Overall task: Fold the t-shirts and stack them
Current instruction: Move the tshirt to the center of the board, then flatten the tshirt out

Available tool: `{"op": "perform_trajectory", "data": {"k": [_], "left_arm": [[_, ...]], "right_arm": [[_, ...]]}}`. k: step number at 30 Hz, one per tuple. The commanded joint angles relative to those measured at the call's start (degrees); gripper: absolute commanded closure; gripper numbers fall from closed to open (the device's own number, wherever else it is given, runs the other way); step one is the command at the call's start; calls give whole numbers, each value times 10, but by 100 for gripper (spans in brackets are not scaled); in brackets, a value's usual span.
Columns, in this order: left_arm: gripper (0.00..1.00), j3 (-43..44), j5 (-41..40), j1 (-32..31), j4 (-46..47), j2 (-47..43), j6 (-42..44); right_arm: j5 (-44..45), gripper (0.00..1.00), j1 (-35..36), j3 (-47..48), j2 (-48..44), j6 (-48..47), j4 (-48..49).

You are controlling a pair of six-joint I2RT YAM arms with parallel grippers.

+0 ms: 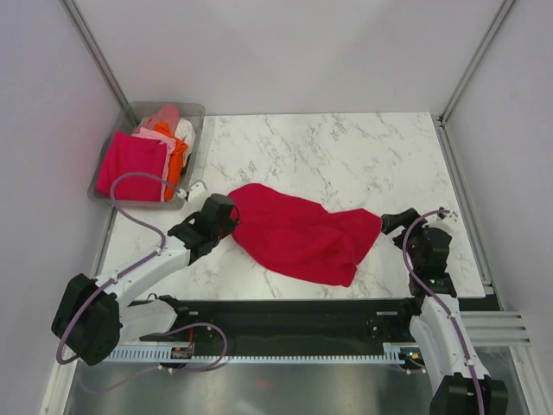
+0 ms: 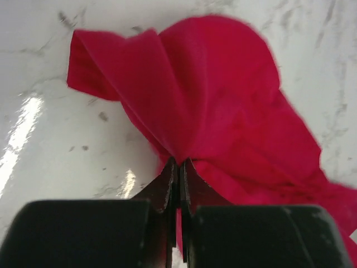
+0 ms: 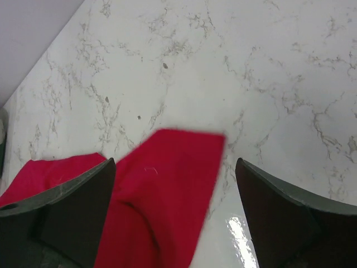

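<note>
Crimson t-shirt [image 1: 298, 235] lies crumpled in a long heap on the marble worktop [image 1: 346, 147], its nearer end just past the front corner of the clear grey bin [image 1: 197, 111] and the rest trailing away from the bin. The left fingers [image 2: 167, 187] are pinched closed on a fold of cloth at the bin-side end. The fabric fans out from that pinch in a ridge, so the grip looks meant to anchor or lift that end. The right fingers [image 3: 279, 212] stand wide apart, holding nothing, over a flat flap of cloth at the end farthest from the bin. They seem lined up to take a second hold, so the shirt can be stretched flat between both arms before folding.

Inside the bin wait a magenta-pink shirt [image 1: 131, 164], an orange one [image 1: 175, 157], a pale pink one [image 1: 164, 115] and a white one [image 1: 186, 130]. No folded stack is in view, so the task seems barely begun.
</note>
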Motion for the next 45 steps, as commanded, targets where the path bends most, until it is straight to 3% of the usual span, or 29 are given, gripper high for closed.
{"op": "perform_trajectory", "data": {"k": [1,6,10,15,20,29,40,44,45], "left_arm": [[98,-43,-30,19,39,-38,-65],[98,-17,-13,36,30,-36,36],[98,0,-9,38,22,-20,87],[98,-14,-10,38,21,5,68],[98,-4,-1,38,21,31,104],[98,-37,-11,38,41,-10,159],[98,-79,14,38,88,-52,202],[98,-85,25,38,102,-57,216],[98,-86,32,38,103,-57,218]], "right_arm": [[5,5,-1,15,15,-11,7],[-86,22,2,21,65,-38,61],[-106,28,24,29,118,-50,84],[7,29,94,92,209,-58,39],[86,32,107,173,352,-57,12],[163,40,118,286,485,-53,-20],[221,47,146,350,595,-54,-43],[222,68,148,370,617,-53,-44],[229,81,148,377,619,-52,-52]]}}
